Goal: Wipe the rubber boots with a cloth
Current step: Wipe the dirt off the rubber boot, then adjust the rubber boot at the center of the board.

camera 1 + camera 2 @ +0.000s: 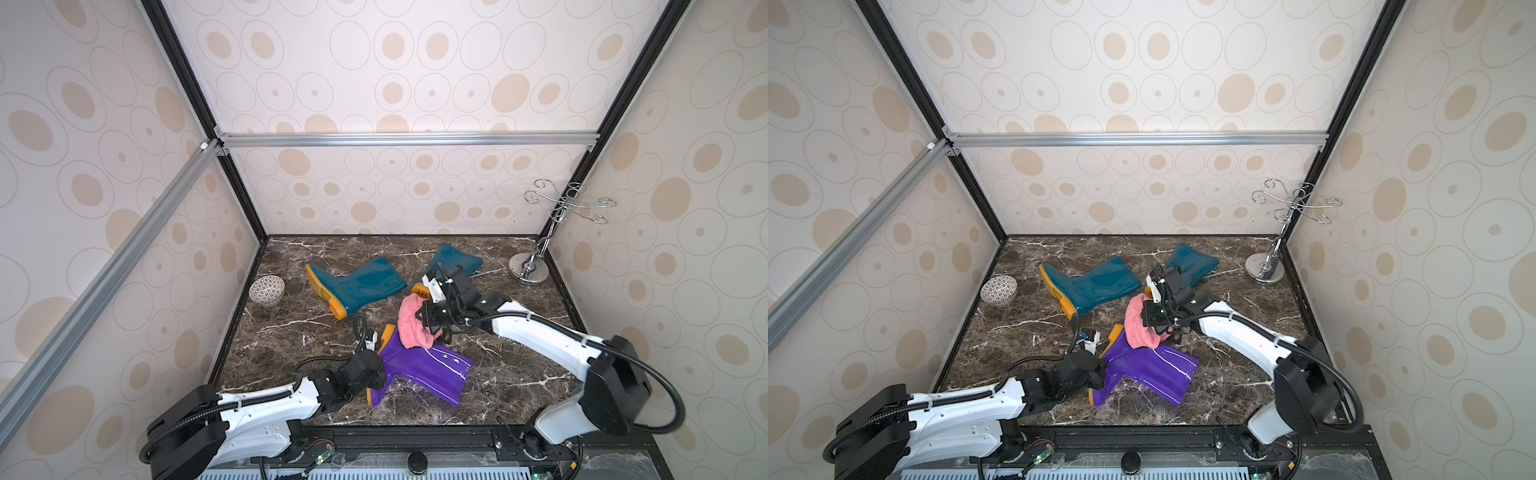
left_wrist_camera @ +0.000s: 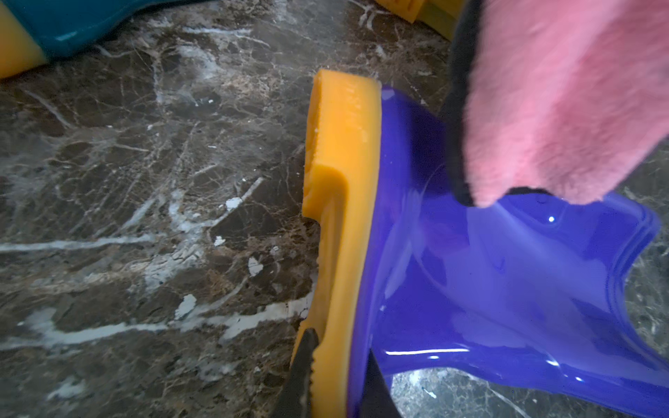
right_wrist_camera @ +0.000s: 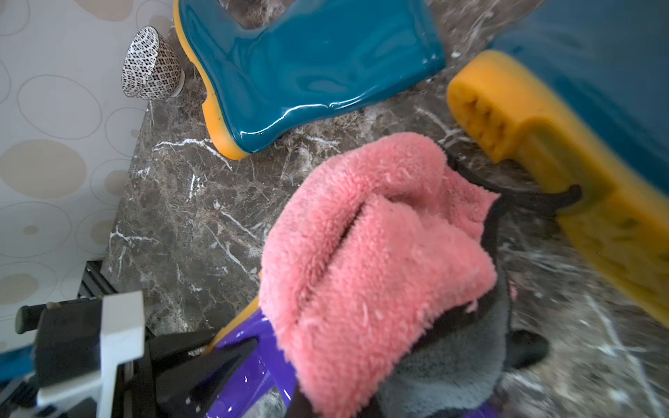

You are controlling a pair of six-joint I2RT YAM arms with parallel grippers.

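Note:
The purple boot (image 1: 424, 365) (image 2: 488, 289) lies on its side near the front of the marble table. My left gripper (image 2: 340, 376) (image 1: 379, 362) is shut on its orange sole, one finger on each side. The pink cloth (image 1: 411, 322) (image 3: 373, 260) hangs bunched over the purple boot's foot and touches it. My right gripper (image 1: 424, 322) (image 3: 344, 394) is shut on the cloth, its fingers mostly buried in the pile. One teal boot (image 1: 357, 286) (image 3: 307, 72) lies at the back left. Another teal boot (image 1: 455, 259) lies behind the right wrist, partly hidden.
A patterned bowl (image 1: 267, 289) (image 3: 152, 65) stands upright by the left wall. A chrome hook stand (image 1: 528, 266) rises in the back right corner. Papered walls close in three sides of the marble table (image 1: 519, 374).

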